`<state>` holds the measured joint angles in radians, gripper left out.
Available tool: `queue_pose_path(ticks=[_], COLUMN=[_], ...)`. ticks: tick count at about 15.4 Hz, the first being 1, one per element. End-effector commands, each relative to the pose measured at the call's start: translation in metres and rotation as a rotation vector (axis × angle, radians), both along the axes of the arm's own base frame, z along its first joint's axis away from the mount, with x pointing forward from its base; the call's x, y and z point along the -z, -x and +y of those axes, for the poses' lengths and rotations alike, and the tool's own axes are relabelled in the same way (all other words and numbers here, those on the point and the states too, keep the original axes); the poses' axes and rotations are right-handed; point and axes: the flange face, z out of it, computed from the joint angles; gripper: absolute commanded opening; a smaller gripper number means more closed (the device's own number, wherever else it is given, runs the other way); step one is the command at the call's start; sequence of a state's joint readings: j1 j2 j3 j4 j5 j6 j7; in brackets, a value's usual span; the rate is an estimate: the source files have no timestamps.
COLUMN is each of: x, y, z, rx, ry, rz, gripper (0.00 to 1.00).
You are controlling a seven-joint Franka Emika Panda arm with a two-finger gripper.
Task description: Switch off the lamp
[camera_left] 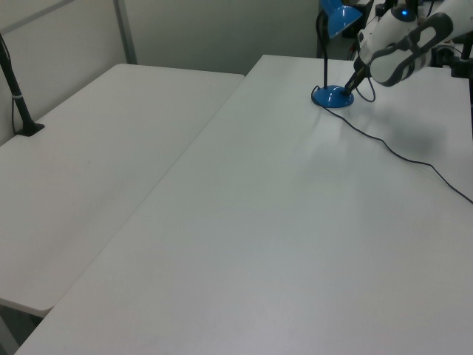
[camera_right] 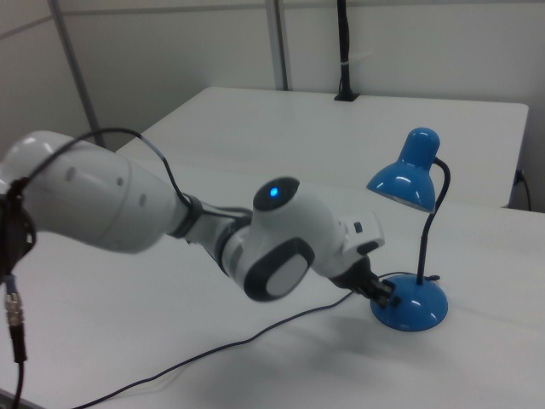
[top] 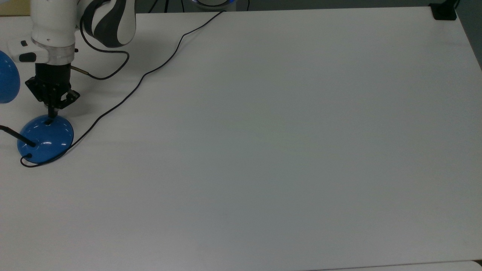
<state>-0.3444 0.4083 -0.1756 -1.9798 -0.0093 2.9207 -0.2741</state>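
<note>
while angled downward, the end effector (top: 52, 112) hovers just above the lamp (top: 45, 138).

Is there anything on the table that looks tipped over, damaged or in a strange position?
Nothing stands out. The lamp stands upright on its base, its cord trails loosely across the table.

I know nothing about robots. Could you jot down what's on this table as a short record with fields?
Surface: plain white table
Main object: desk lamp with glossy blue dome base, thin black neck and rounded blue shade
Lamp light: no glow on the table, so it looks off
Cord: thin black cord running from the base across the table to its far edge
Robot: white and grey arm
Gripper: black two-finger gripper, fingers together, tip just above the base's top edge
</note>
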Motion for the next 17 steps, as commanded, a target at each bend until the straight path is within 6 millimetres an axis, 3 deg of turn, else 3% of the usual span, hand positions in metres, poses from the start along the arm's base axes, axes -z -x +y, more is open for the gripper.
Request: queue_pose_path(ticks=[1, 3, 6, 8, 9, 12, 17], x=[-0.066, -0.098, -0.156, -0.189, -0.197, -0.238, -0.249], y=[0.009, 0.006, 0.006, 0.003, 0.000, 0.002, 0.002], z=[0.042, 0.064, 0.092, 0.124, 0.146, 0.199, 0.214], rx=[0.045, 0.063, 0.056, 0.066, 0.061, 0.008, 0.032], ry=[-0.144, -0.197, -0.255, -0.264, -0.253, -0.233, -0.267], rz=[0.102, 0.179, 0.339, 0.432, 0.470, 0.474, 0.438], gripper=[0.00, 0.03, 0.38, 0.75, 1.00, 1.00, 1.00])
